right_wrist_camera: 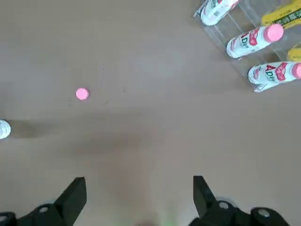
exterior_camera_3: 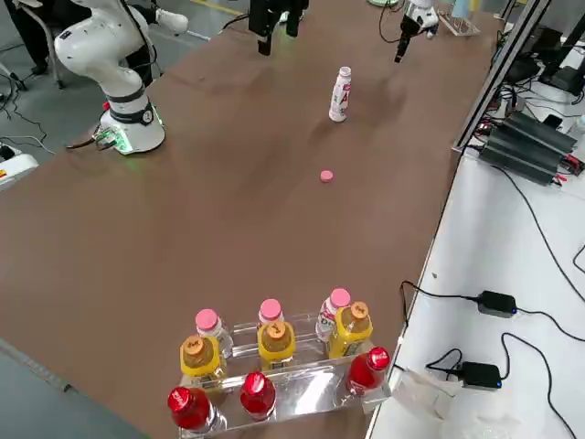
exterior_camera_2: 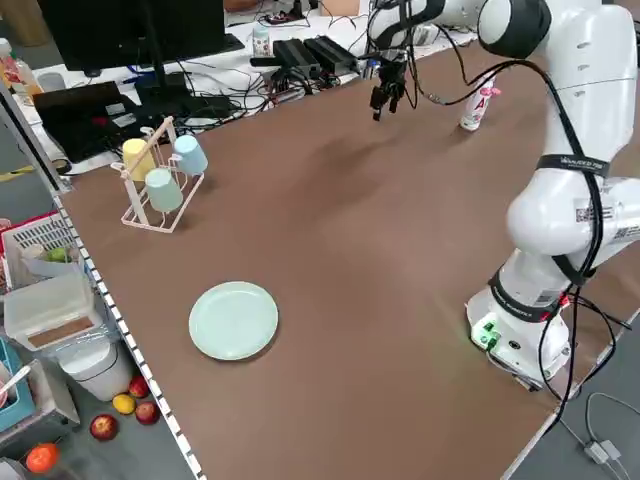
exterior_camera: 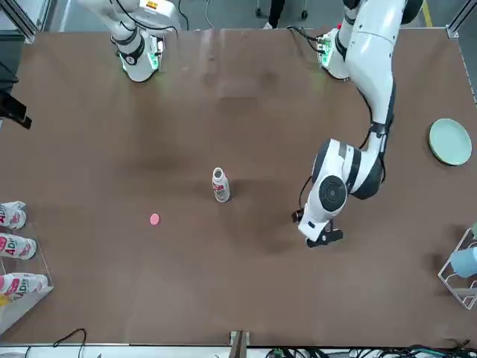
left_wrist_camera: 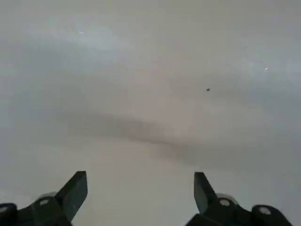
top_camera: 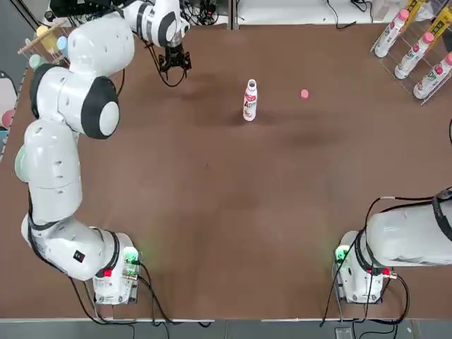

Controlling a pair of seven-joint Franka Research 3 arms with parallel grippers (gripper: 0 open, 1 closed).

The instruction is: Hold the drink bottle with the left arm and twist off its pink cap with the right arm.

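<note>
Bottle [top_camera: 250,99] upright mid-table, uncapped. Cap [top_camera: 304,93] lies on table at its 3 o'clock, apart: twist-off looks done. Left gripper [top_camera: 174,62] at bottle's 10 o'clock, fingers spread, empty. Right gripper [right_wrist_camera: 136,200] spread, empty, parked.

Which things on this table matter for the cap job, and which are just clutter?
Job: drink bottle, pink cap lying loose on the table, left gripper, right gripper.
Clutter: rack of bottles, green plate, cup stand.

left hand [top_camera: 174,64]: open, arm outstretched | right hand [right_wrist_camera: 136,197]: open, raised
</note>
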